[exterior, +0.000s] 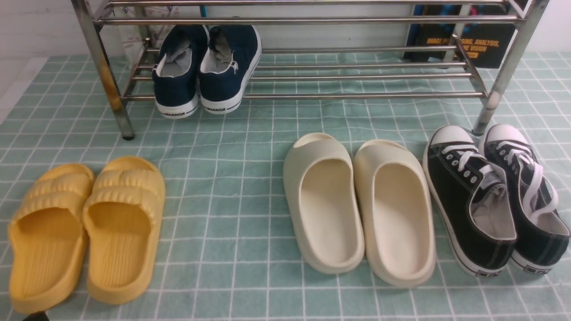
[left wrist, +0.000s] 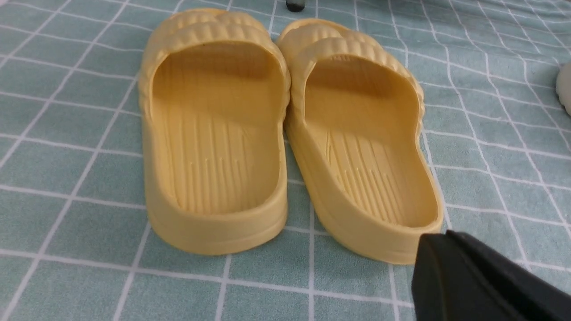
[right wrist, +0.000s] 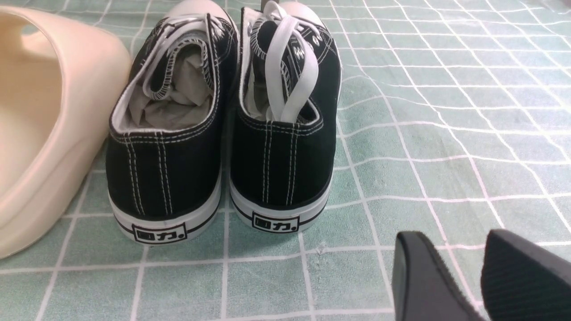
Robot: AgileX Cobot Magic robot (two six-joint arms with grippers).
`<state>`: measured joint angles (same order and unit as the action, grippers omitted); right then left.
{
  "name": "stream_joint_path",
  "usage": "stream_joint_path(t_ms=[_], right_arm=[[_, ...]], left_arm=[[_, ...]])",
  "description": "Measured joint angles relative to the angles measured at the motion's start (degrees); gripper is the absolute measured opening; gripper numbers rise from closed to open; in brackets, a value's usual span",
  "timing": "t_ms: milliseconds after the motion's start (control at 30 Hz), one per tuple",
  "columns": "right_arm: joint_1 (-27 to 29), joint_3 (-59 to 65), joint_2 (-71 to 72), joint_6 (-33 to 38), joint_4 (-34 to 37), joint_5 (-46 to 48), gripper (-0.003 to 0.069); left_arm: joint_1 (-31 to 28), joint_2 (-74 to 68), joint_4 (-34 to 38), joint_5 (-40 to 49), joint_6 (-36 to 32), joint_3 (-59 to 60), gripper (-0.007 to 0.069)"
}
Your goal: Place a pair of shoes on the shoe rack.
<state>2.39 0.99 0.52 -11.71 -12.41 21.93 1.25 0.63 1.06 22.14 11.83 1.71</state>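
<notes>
Fingers: right gripper [right wrist: 484, 276] shows two black fingers [right wrist: 424, 276] slightly parted on nothing, behind the black sneakers [right wrist: 223, 133]; left gripper [left wrist: 486, 281] shows one dark finger beside the yellow slides [left wrist: 285, 133], spread not determinable. Rack contents: shoe rack [exterior: 357, 94], lower rails, holds the navy shoes [exterior: 205, 71], touching, heels outward; placement appears complete. On the cloth [exterior: 241, 223]: cream slides [exterior: 359, 205].

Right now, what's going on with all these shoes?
Nothing is being held. The navy shoes already sit on the lower rails of the shoe rack, heels toward the camera. The yellow slides, cream slides and black sneakers rest on the checked cloth. The right gripper hovers behind the sneakers, jaws apart and empty. Only part of the left gripper shows, by the yellow slides.
</notes>
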Motion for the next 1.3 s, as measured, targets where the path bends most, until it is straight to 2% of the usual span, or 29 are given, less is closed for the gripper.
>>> stream_joint_path(t_ms=[1300], right_arm=[[0.00, 0.00, 0.00, 0.00, 0.00, 0.00, 0.0246]], left_arm=[[0.00, 0.00, 0.43, -0.19, -0.80, 0.00, -0.0013]])
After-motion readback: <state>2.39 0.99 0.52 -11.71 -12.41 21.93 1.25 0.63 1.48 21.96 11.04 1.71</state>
